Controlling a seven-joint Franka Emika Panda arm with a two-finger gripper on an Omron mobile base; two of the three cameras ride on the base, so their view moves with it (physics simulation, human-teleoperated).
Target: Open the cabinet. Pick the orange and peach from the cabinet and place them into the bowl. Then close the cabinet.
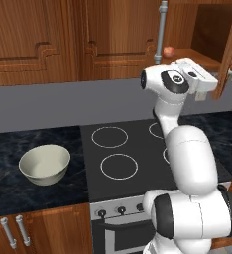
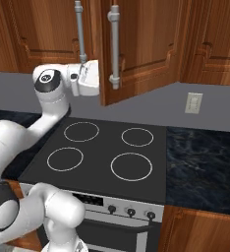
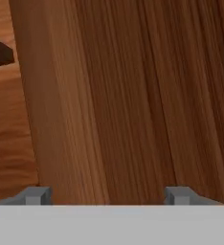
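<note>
Arm [image 1: 187,163] raised, elbow bent, wrist level; gripper [image 3: 106,195] w/ tips wide apart, nothing between.

Cabinet [image 3: 133,95] wood close before jaws

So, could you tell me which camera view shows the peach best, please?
The left base view: the peach sits on the shelf inside the open cabinet, just above the hand. In the right base view the open door faces the camera, and the hand view looks at wood close up.
</note>
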